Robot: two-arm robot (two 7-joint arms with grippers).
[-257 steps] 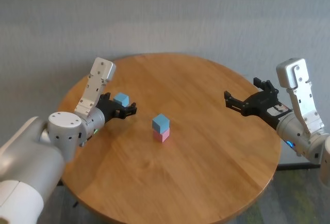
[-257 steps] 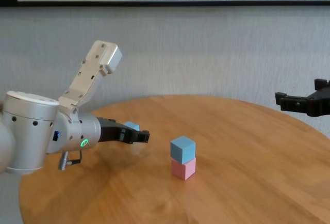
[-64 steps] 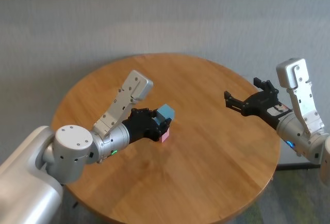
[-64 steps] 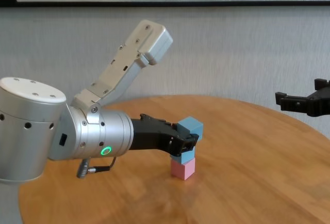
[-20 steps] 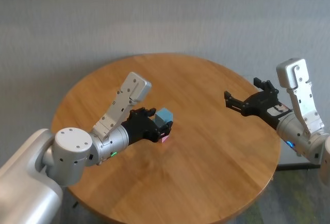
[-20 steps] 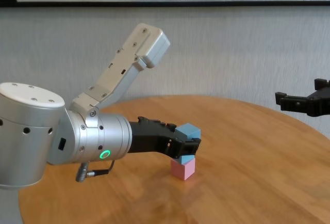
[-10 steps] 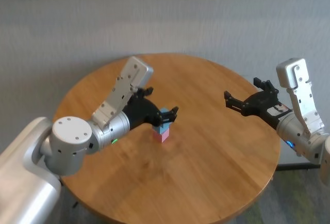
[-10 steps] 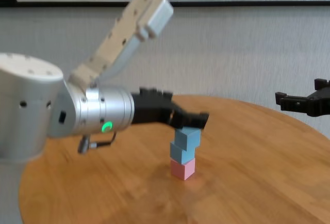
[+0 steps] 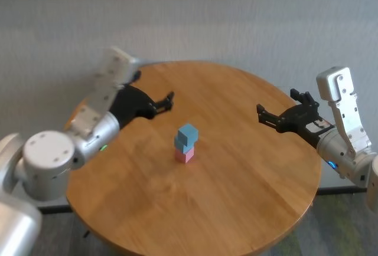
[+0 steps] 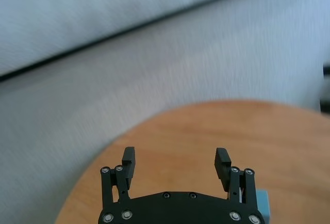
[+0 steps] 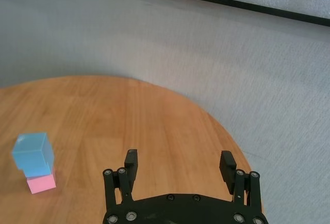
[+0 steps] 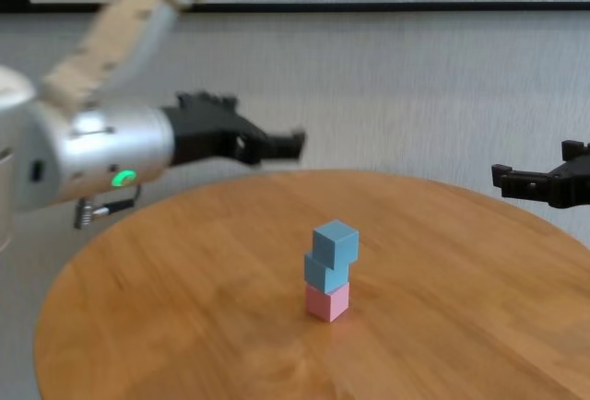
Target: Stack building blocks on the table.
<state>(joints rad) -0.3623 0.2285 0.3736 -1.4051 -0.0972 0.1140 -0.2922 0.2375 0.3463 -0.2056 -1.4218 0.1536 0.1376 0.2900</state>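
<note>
**Inspector:** Standing where, the blocks?

**Operator:** I see all three stacked near the middle of the table [image 9: 248,209]: pink block [image 12: 328,302] at the bottom, lower blue block [image 12: 324,273] on it, top blue block [image 12: 336,242] twisted and overhanging toward my right (seated, but not square).

**Inspector:** And the hands?

**Operator:** The left gripper [image 9: 166,101] hangs up and back-left of the stack, jaws spread wide, holding nothing. The right gripper [image 9: 267,117] is parked off the right rim, equally wide and empty. I judge the left nearer; any correction would come from that side.
</note>
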